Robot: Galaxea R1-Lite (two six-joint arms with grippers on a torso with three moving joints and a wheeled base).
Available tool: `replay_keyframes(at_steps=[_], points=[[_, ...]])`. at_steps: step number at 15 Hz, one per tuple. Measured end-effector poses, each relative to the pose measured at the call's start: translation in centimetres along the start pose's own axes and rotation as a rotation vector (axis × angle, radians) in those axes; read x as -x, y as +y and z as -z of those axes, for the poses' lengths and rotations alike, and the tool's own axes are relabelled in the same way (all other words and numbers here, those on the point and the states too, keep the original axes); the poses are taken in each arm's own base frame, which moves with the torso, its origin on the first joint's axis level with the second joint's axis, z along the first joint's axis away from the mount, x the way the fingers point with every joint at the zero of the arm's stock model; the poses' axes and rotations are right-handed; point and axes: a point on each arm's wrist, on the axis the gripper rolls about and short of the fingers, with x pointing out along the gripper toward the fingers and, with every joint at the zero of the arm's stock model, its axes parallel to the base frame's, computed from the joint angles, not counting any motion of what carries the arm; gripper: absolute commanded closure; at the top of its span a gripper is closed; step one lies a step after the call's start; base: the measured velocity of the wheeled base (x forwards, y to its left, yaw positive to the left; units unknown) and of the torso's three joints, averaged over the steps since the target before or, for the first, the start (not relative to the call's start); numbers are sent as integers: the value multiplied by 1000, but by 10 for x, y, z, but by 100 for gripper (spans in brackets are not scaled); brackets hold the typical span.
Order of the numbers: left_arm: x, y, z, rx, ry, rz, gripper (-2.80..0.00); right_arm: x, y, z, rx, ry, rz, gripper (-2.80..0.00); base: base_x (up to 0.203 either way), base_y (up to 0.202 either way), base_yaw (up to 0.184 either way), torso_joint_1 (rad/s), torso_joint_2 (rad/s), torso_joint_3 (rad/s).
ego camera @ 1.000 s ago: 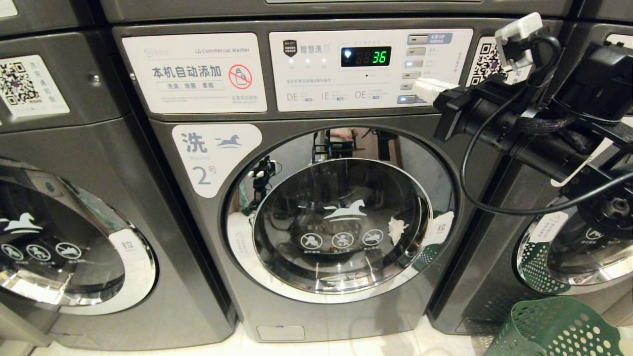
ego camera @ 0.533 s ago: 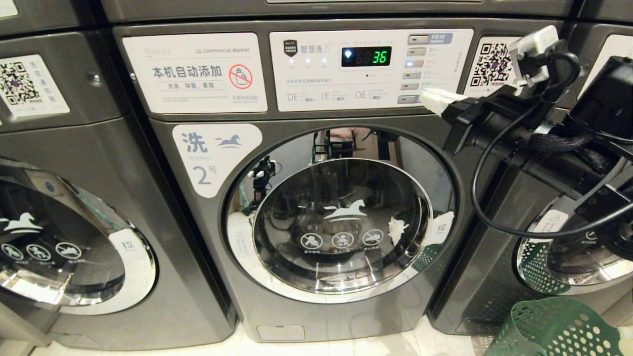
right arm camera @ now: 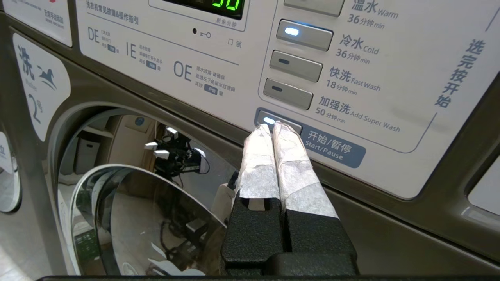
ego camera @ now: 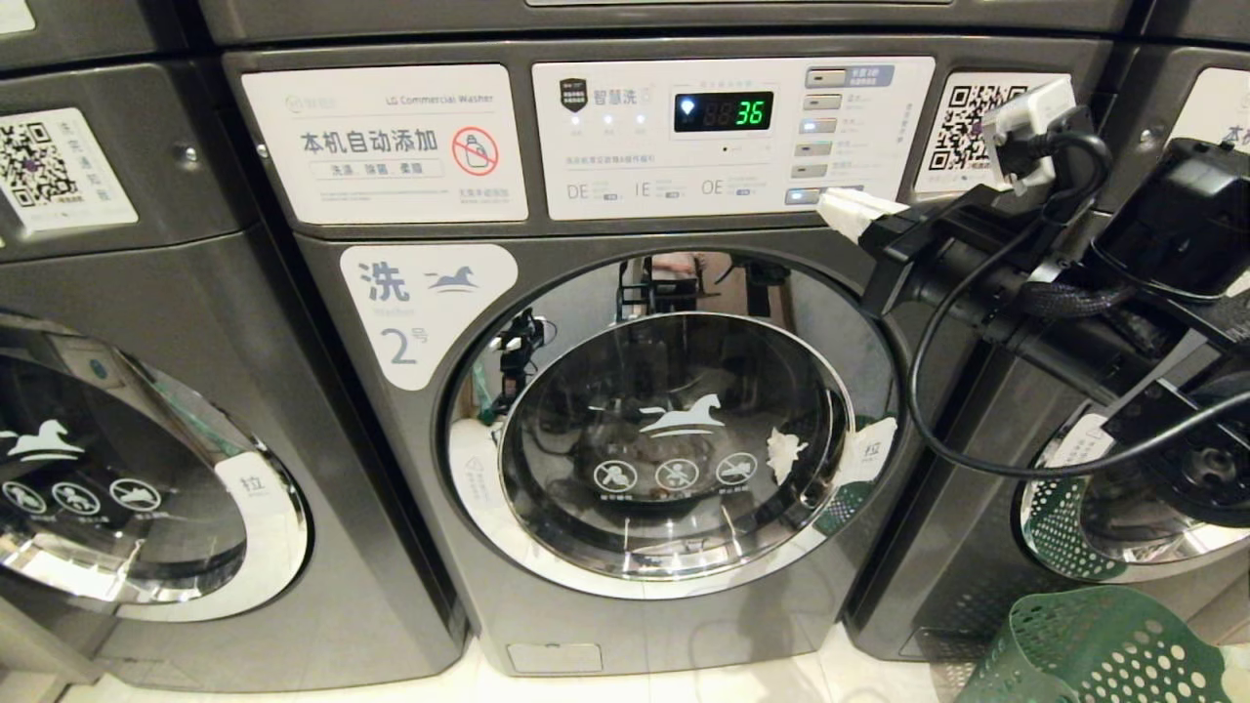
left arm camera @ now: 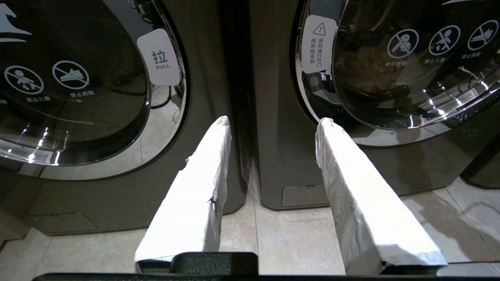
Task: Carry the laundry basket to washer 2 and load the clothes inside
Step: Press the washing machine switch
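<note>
We see the right gripper (right arm camera: 273,127), fingers pressed together, tips at the Start/Pause button (right arm camera: 269,121) of washer 2 (ego camera: 625,605), upper right of its door.

Pale beige tiled floor (left arm camera: 297,234), glossy, catching soft reflections. Flanked by two more dark grey front-loaders: one on the left (ego camera: 146,439), one on the right (ego camera: 1104,488) (chrome door rims gleaming). Warm indoor light throughout.
</note>
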Motion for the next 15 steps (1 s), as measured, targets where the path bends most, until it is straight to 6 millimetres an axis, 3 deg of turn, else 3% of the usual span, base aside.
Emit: replay_keyframes(at_steps=[15], points=[[0, 0, 0, 0, 0, 0, 0, -15, -4, 7, 7, -5, 17, 0, 0, 0, 0, 0, 0, 0]])
